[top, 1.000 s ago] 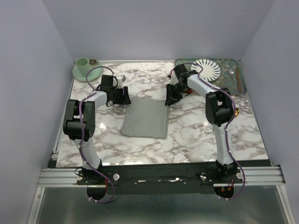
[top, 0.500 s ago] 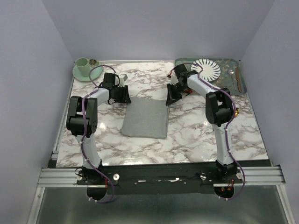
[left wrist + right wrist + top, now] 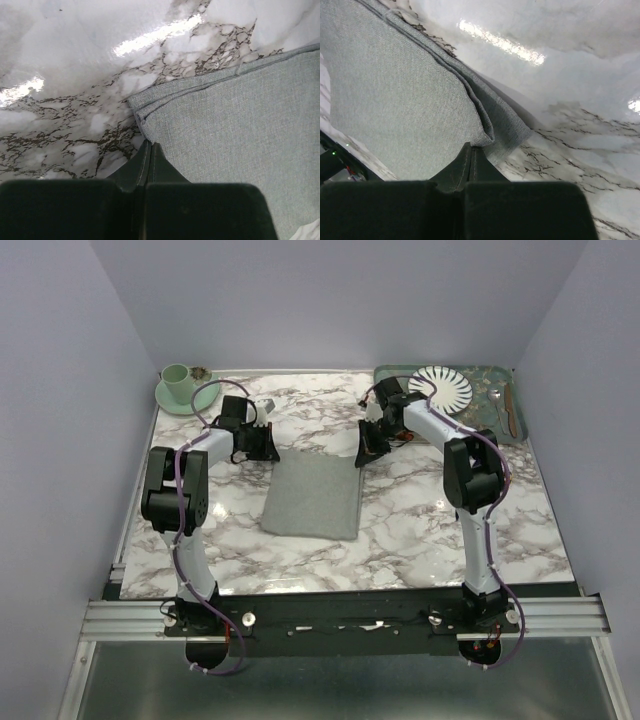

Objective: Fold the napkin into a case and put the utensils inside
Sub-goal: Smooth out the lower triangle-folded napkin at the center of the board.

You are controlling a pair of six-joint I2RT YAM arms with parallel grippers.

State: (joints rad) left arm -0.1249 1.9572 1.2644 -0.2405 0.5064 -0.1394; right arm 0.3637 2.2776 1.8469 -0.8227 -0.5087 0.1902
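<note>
The grey napkin [image 3: 312,495] lies folded flat in the middle of the marble table. My left gripper [image 3: 268,450] sits at its far left corner, jaws pressed together on the cloth edge [image 3: 150,135]. My right gripper [image 3: 362,454] sits at the far right corner, jaws shut on the top layer, which curls up at the tips [image 3: 482,137]. Two slim utensils [image 3: 504,408] lie on the right end of the green tray [image 3: 395,373], well away from both grippers. No case shape shows.
A striped white plate [image 3: 441,387] rests on the tray at the far right. A green cup [image 3: 177,375] stands on a saucer [image 3: 196,399] at the far left corner. A small gold item [image 3: 508,478] lies beside the right arm's elbow.
Both grippers have closed at the napkin's far corners. The left arm's elbow swung slightly inward and its gripper edged toward the corner. The napkin has stayed flat.
</note>
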